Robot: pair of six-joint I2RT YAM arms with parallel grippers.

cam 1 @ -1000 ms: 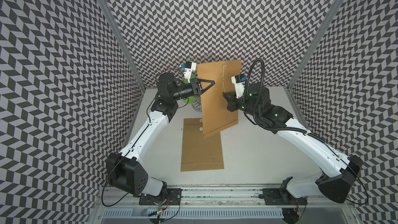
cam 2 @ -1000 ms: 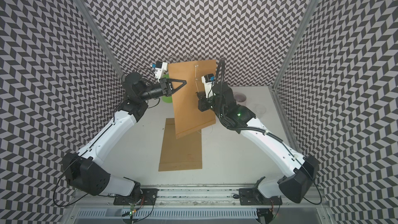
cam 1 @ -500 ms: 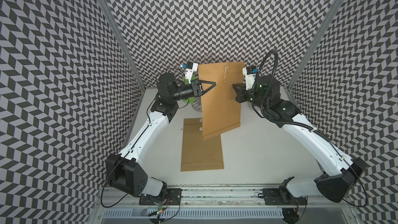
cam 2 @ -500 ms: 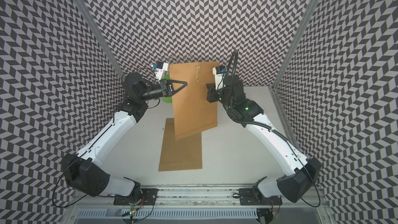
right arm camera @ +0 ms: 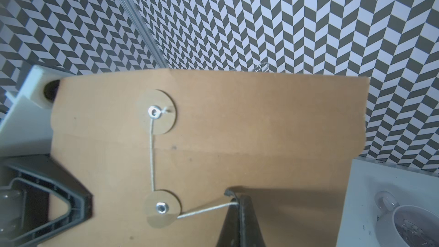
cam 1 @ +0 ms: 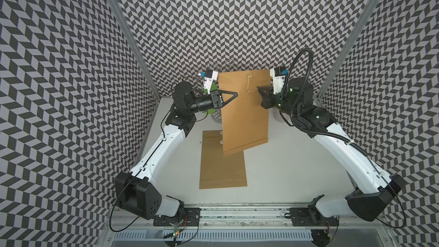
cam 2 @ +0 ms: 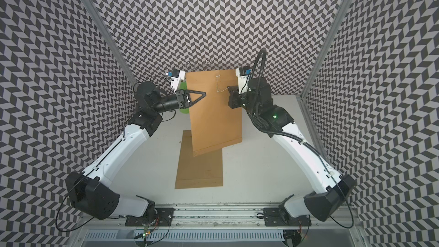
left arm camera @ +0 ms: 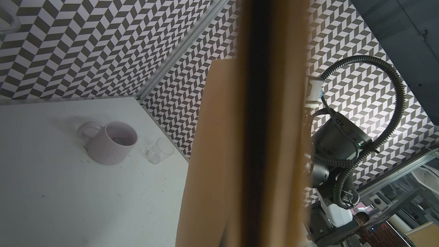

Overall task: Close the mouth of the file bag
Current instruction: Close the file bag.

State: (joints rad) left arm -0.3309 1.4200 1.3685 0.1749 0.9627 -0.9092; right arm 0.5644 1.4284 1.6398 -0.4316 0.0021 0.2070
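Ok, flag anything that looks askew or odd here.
The held file bag hangs askew: its bottom edge slants, one corner dipping over the second file bag lying flat on the table. Its string is only hooked round the lower disc, pinched by the right gripper.

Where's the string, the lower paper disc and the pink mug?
string (right arm camera: 152, 158), right wrist view, stretch between discs
lower paper disc (right arm camera: 163, 208), right wrist view, its metal eyelet
pink mug (left arm camera: 107, 153), left wrist view, its outer wall

My right gripper (cam 1: 259, 89) has swung up and out from the file bag's (cam 1: 244, 115) face toward its right edge, pulling the string (right arm camera: 204, 210) taut sideways.
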